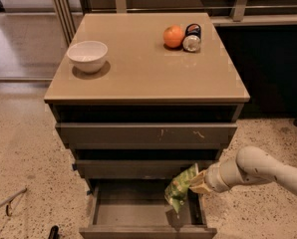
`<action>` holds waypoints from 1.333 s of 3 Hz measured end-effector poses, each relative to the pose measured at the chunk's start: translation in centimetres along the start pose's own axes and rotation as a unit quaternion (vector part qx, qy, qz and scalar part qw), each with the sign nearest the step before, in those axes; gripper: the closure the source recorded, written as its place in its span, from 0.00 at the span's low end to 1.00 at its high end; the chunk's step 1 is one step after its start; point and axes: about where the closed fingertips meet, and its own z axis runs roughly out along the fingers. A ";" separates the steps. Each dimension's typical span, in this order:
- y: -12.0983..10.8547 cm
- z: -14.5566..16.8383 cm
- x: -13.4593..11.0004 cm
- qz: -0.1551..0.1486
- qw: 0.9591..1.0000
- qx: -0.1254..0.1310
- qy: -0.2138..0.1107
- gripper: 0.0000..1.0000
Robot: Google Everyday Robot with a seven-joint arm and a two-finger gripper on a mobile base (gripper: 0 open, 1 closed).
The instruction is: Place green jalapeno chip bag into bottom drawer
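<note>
The gripper (198,183) grips the chip bag (180,190), holding it over the right side of the open bottom drawer (133,214). A bowl (87,55) and orange (173,36) sit on the tabletop (143,68).

The gripper (197,182) reaches in from the right, jaws clamped on the green jalapeno chip bag (179,189), which hangs over the open bottom drawer's (133,214) right side. The desk (143,78) carries a white bowl (87,55), an orange (173,36) and a can (192,38).
</note>
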 end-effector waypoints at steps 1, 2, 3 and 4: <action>0.1 0.0 0.0 0.000 1.000 -0.001 0.000 1.00; 0.2 3.3 2.5 -0.013 1.000 0.005 0.001 1.00; 0.2 9.8 5.5 -0.021 1.000 -0.004 0.001 1.00; 0.3 10.0 5.5 -0.021 1.000 -0.003 0.001 1.00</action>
